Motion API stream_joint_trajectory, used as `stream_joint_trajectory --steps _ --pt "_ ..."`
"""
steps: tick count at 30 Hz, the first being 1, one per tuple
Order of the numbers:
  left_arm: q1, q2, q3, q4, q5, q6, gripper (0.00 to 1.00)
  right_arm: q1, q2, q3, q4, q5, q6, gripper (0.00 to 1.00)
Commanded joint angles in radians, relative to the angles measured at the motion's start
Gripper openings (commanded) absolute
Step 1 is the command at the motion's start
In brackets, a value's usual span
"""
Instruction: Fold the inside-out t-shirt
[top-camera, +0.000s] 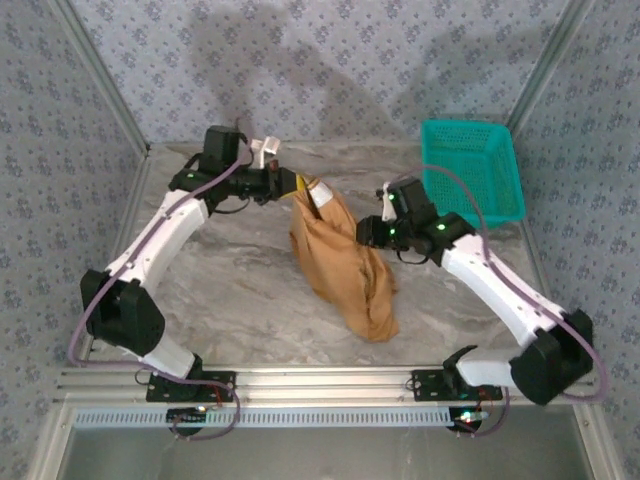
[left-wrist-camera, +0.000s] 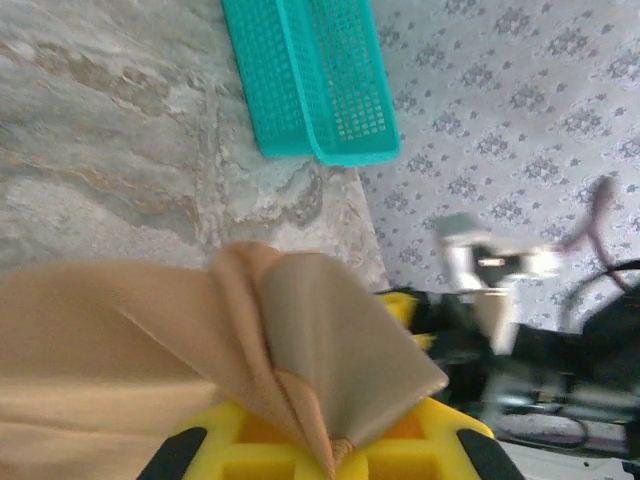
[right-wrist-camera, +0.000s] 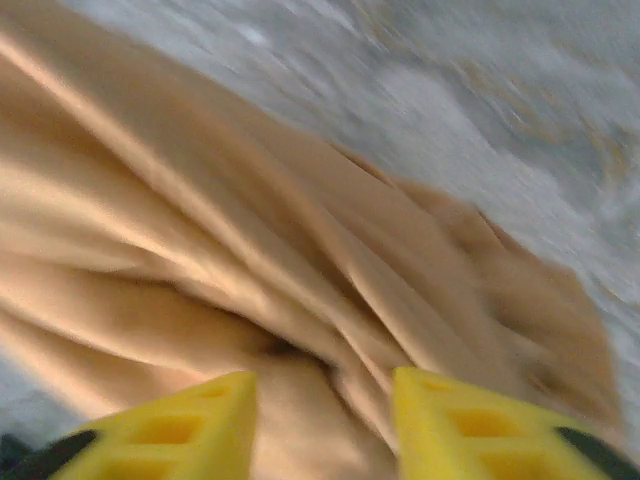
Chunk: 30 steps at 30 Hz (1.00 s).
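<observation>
Two grippers work the inside-out t-shirt (top-camera: 345, 265), bunched above mid-table (top-camera: 230, 290). Left gripper (top-camera: 290, 185), at 11 o'clock, clamps its raised top edge. Right gripper (top-camera: 368, 232), at 3 o'clock, stands parted against cloth. Probable step: spreading. Next: grasp a second edge, then draw flat.

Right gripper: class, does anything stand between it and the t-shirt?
Nothing visible does. The right gripper, fingers apart, points straight at the folds of the t-shirt, which hangs bunched from the left gripper.
</observation>
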<state>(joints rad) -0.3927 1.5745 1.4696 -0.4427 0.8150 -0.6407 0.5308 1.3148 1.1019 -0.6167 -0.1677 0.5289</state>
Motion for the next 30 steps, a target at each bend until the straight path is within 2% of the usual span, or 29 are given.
stream_joint_trajectory --steps 1,5,9,13,16,20,22,24,25,30 --pt "-0.048 0.037 0.042 0.07 -0.01 -0.011 0.0 0.014 0.005 -0.011 -0.026 0.095 0.0 0.54" --pt "-0.075 0.079 0.102 0.018 -0.015 0.014 0.0 0.052 0.006 0.027 0.011 0.085 -0.043 0.67" --pt "-0.081 0.088 0.116 0.009 -0.022 0.018 0.0 0.11 0.026 0.042 0.121 0.062 -0.093 0.78" --pt "-0.084 0.088 0.118 0.003 -0.024 0.018 0.0 0.109 0.102 0.081 0.17 0.039 -0.115 0.79" --pt "-0.086 0.085 0.12 -0.016 -0.019 0.031 0.0 0.095 0.169 0.157 0.185 0.07 -0.119 0.76" --pt "-0.086 0.069 0.12 -0.044 -0.017 0.051 0.0 0.03 0.243 0.214 0.235 0.039 -0.109 0.62" --pt "-0.086 0.06 0.12 -0.054 -0.015 0.06 0.0 0.01 0.278 0.247 0.234 0.007 -0.107 0.39" --pt "-0.086 0.052 0.122 -0.062 -0.006 0.071 0.0 -0.001 0.3 0.287 0.197 0.006 -0.118 0.06" --pt "-0.085 0.051 0.127 -0.074 -0.002 0.084 0.0 -0.002 0.301 0.306 0.169 0.008 -0.125 0.0" --pt "-0.042 0.07 0.249 -0.228 0.021 0.2 0.0 -0.018 0.19 0.415 -0.091 0.053 -0.141 0.0"
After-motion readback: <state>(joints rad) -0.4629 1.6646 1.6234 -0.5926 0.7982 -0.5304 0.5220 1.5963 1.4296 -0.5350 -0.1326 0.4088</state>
